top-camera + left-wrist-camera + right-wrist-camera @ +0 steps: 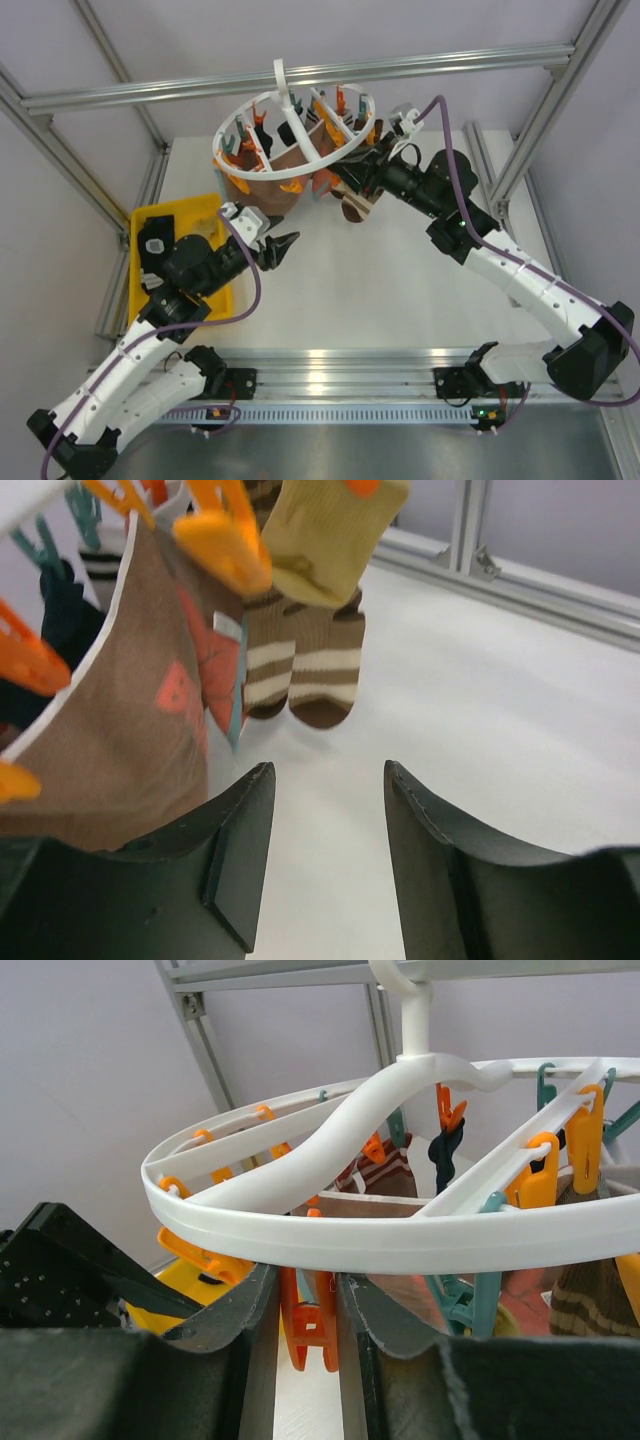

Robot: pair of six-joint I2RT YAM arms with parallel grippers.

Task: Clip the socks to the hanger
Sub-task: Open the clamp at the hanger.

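- The hanger (pixel 296 118) hooks over the frame bar (pixel 450 62) above the far end of the bench (pixel 400 290). Socks hang clipped beneath it: a plain brown sock (pixel 272 186) and striped socks (pixel 305 665).
- The right tool (pixel 308 1295) is closed on an orange clip (pixel 310 1330) under the hanger's outer ring.
- The left tool (pixel 328 780) stands parted and empty, just beside the plain brown sock and near the yellow tray (pixel 150 215).

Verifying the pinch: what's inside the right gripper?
An orange clip, squeezed between the right gripper's fingers, below the hanger ring. The fingers cover its sides; no sock shows in it.
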